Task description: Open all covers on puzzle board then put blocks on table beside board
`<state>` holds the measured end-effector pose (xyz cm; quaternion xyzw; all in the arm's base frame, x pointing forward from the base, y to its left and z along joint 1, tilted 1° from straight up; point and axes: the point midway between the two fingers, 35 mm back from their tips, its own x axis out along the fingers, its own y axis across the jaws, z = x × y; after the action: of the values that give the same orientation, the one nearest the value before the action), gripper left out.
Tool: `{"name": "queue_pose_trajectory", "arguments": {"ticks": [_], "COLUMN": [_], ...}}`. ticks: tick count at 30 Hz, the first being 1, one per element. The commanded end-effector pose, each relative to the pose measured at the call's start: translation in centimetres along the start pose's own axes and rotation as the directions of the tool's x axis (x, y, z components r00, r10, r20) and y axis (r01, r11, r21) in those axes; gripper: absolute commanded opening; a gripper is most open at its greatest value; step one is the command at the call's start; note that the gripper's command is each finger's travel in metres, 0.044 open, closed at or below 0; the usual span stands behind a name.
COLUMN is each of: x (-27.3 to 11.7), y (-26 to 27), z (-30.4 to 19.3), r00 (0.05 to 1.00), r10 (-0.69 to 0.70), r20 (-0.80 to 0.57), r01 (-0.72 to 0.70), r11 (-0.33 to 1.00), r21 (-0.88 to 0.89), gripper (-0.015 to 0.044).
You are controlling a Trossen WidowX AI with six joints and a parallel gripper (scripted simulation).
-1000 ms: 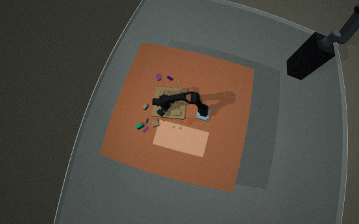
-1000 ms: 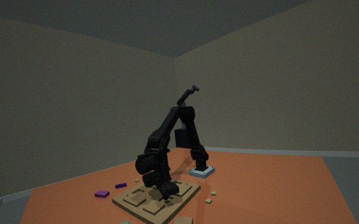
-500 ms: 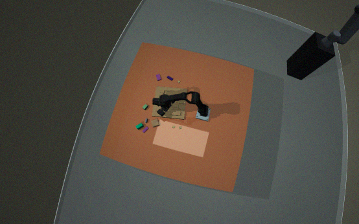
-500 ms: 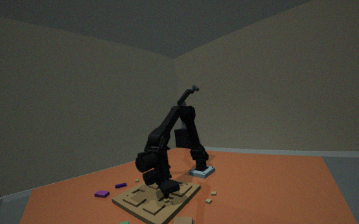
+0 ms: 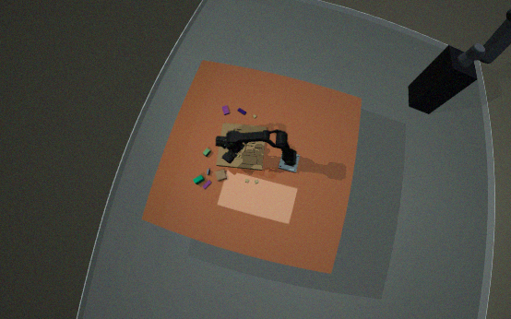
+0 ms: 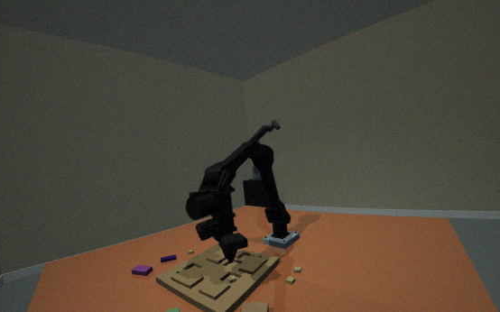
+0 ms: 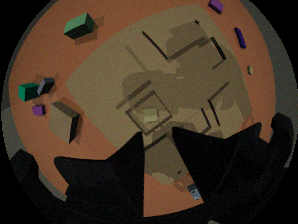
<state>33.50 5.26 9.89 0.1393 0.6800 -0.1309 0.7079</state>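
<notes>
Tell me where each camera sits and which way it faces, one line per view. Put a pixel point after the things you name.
Top: high overhead, looking down at the puzzle board point(image 5: 244, 162) point(image 6: 176, 289) point(image 7: 95, 80) on the orange mat point(image 5: 314, 230) point(image 6: 379, 266) point(image 7: 30, 60); the arm shows from base to gripper.
Exterior: low beyond the board's far side from the arm's base point(image 5: 282, 166) point(image 6: 282, 243) point(image 7: 194, 192), facing back toward it; the whole arm shows.
Wrist: on the arm near the gripper point(image 6: 230, 261) point(image 7: 158, 131), looking down past its fingers at the board; only the fingers and base show clearly.
Top and wrist share the green blocks point(image 5: 198, 179) point(image 7: 79, 26).
</notes>
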Motion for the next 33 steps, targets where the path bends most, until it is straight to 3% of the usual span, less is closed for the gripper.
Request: {"name": "queue_pose_trajectory", "arguments": {"ticks": [1,15,33], "x": [-0.2,3.0,3.0], "y": [0.1,0.1,0.1], "z": [0.1,0.0,0.0], "r00": [1.000,1.000,1.000], "r10": [0.003,0.003,0.003], "r20": [0.001,0.001,0.001], "r01": [-0.003,-0.003,-0.003], "r11": [1.000,1.000,1.000], "r21": [-0.007,-0.007,-0.007], "gripper": [0.0144,0.0144,0.0144]}}
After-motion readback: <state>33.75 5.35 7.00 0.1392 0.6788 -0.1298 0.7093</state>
